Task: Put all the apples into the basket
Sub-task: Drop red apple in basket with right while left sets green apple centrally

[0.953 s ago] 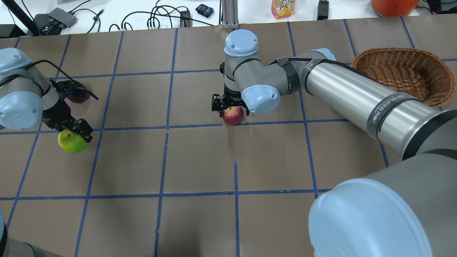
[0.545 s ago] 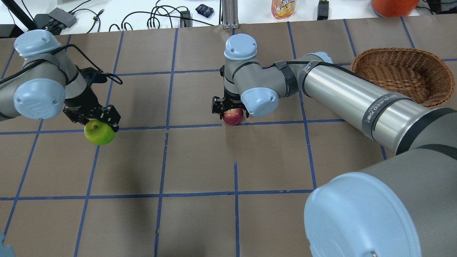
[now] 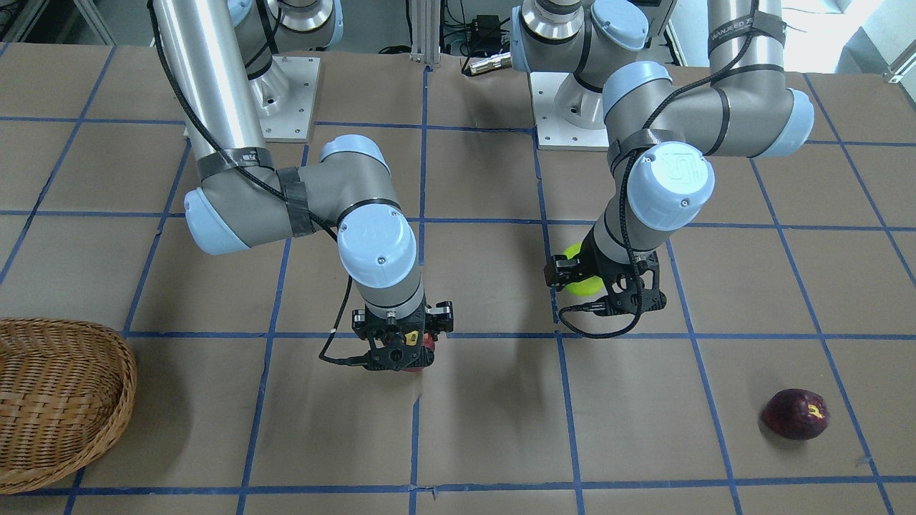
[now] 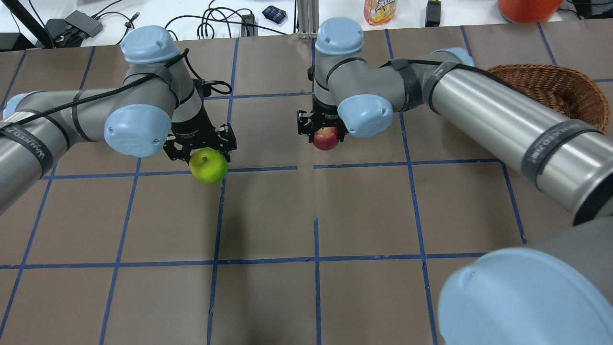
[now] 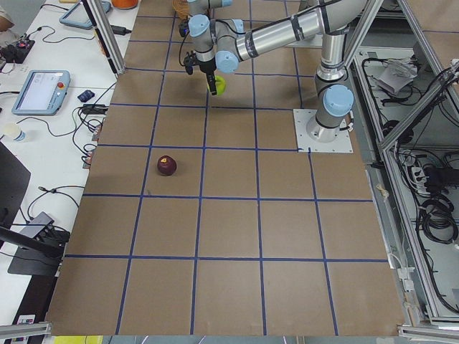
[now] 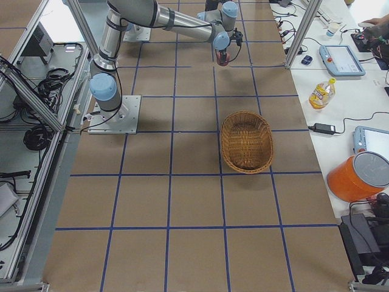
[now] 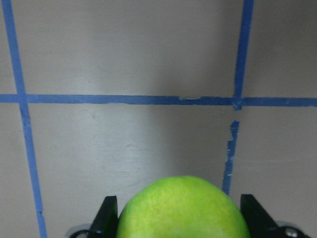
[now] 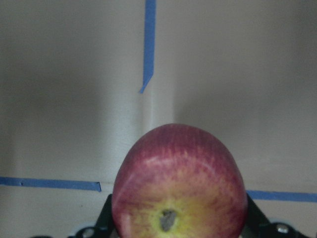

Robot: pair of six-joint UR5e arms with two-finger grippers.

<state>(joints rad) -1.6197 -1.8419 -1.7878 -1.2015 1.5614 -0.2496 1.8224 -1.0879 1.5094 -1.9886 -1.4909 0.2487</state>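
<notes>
Overhead exterior: left end effector point(image 4: 205, 152) grips green apple point(image 4: 209, 167) (right point(image 4: 322, 132) grips red apple point(image 4: 325, 140))

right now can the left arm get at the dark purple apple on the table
Probably not yet: the left fingers are shut on the green apple. The dark apple lies alone on that arm's side with nothing between, so the path looks free once the green one is let go.

Overhead, front views oppose across table point(image 4: 268, 215); side views lengthwise; wrist cams close, facing down.
</notes>
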